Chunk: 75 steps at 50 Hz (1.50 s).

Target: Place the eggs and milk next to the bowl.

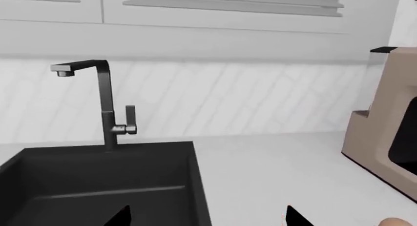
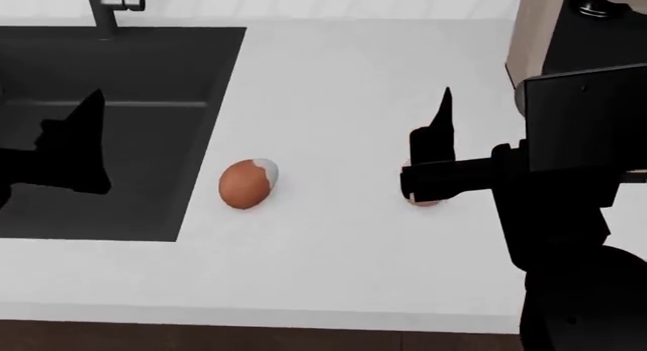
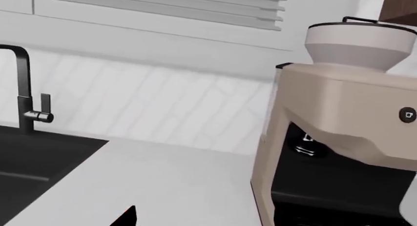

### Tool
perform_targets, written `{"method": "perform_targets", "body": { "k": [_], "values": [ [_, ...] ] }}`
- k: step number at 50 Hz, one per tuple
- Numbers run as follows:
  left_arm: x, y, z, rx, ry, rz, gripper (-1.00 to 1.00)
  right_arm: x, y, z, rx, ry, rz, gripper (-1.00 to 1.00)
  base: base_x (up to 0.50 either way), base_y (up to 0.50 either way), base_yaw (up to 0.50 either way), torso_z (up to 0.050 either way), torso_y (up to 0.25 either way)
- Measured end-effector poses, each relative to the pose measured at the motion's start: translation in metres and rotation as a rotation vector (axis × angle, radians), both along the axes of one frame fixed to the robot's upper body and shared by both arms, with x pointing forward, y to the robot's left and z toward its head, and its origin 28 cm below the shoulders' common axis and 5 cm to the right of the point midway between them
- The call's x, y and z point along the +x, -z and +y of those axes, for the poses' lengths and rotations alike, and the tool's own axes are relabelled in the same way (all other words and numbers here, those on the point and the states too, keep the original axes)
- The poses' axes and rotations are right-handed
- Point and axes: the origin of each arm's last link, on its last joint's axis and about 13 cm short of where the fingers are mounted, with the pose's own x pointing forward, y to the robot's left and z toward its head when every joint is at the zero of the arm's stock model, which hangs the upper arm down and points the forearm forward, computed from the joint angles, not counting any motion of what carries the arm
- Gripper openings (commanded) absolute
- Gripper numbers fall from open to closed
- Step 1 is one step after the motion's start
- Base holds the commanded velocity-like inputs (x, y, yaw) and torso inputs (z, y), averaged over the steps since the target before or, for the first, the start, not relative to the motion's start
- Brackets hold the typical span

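- Lying on the white desk (image 2: pixel 334 245), the reddish-brown egg (image 2: pixel 245 183) sits just beside the right edge of the black sink (image 2: pixel 121 70), on its side, with a pale grey-white patch at its upper right end.
- The left claw (image 2: pixel 60 150) shows in the head view as a dark shape over the sink basin, apart from that egg, which lies to its right on the desk surface.
- In the left wrist view two dark fingertips (image 1: pixel 296 217) stand well apart at the picture's lower edge, so the left claw is spread with nothing between its fingers.
- The second egg (image 2: pixel 423 201), light tan-pink, is mostly hidden behind the right claw (image 2: pixel 429 150); only a small sliver shows under the dark finger body, resting on the desk.
- A rounded pink edge (image 1: pixel 396 221) shows in the corner of the left wrist view, probably this same egg.
- One slim right finger points up and away from the robot; the right claw is spread, since the right wrist view shows two dark fingertips well apart; whether it touches the egg, I cannot tell.
- A beige coffee machine (image 3: pixel 332 138) stands on the desk at the far right, and a dark faucet (image 1: pixel 97 101) rises behind the sink.
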Motion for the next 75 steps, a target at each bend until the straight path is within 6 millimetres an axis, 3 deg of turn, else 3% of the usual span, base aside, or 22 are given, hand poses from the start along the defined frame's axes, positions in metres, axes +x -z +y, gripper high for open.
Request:
{"method": "perform_targets", "body": {
  "k": [17, 29, 56, 75],
  "values": [
    [-0.001, 0.000, 0.000, 0.000, 0.008, 0.006, 1.00, 0.000, 0.001, 0.001, 0.000, -0.011, 0.010, 1.00, 0.35, -0.05, 0.00, 0.000, 0.000],
    [0.000, 0.000, 0.000, 0.002, 0.031, 0.028, 1.00, 0.001, 0.003, 0.002, 0.007, -0.022, 0.016, 1.00, 0.00, 0.00, 0.00, 0.000, 0.001],
    [-0.014, -0.010, 0.001, 0.152, 0.399, 0.259, 1.00, -0.002, 0.010, 0.002, 0.010, -0.042, 0.047, 1.00, 0.00, 0.00, 0.00, 0.000, 0.000],
    [0.004, 0.006, -0.006, 0.209, 0.478, 0.362, 1.00, -0.003, 0.015, 0.001, 0.015, -0.046, 0.061, 1.00, 0.00, 0.00, 0.00, 0.000, 0.000]
  ]
}}
